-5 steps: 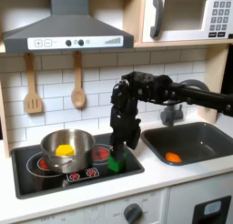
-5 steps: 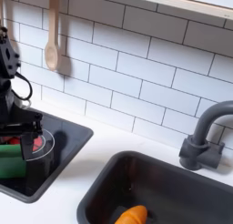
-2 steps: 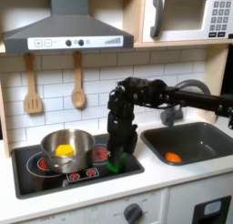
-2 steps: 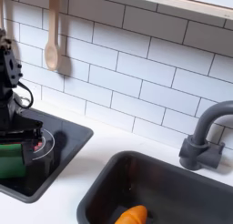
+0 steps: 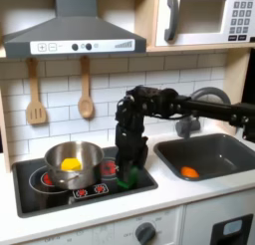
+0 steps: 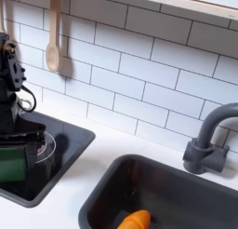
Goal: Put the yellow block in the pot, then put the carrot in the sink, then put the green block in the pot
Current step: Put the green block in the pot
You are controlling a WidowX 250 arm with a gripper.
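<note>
In the first exterior view, one black robot arm reaches from the first exterior view's right across the counter, and its black gripper (image 5: 127, 172) hangs down onto the black stovetop (image 5: 60, 191); at its tip sits one small bright green toy cube, the green block (image 5: 127, 176), resting on the stovetop between the fingers, which stand on either side of it, though whether they press on it I cannot tell; toward the first exterior view's left stands one shiny round steel pot (image 5: 73, 163) on a burner, close beside the gripper but apart from it; inside the pot lies one small bright yellow toy cube, the yellow block (image 5: 71, 164); toward the first exterior view's right, one dark grey rectangular sink (image 5: 214, 151) holds one stubby orange toy carrot (image 5: 189, 171) on its floor; two wooden utensils (image 5: 36, 94) hang on the white tiled wall above the stove.

In the second exterior view, the gripper (image 6: 19, 149) stands at the second exterior view's left edge over the stovetop (image 6: 70, 144), with the green block (image 6: 13, 163) showing low at its tip; the carrot (image 6: 134, 220) lies at the near edge of the sink (image 6: 200, 195), well apart from the gripper; one dark curved faucet (image 6: 210, 138) rises behind the basin; one wooden spoon (image 6: 54, 37) hangs on the tiles.
</note>
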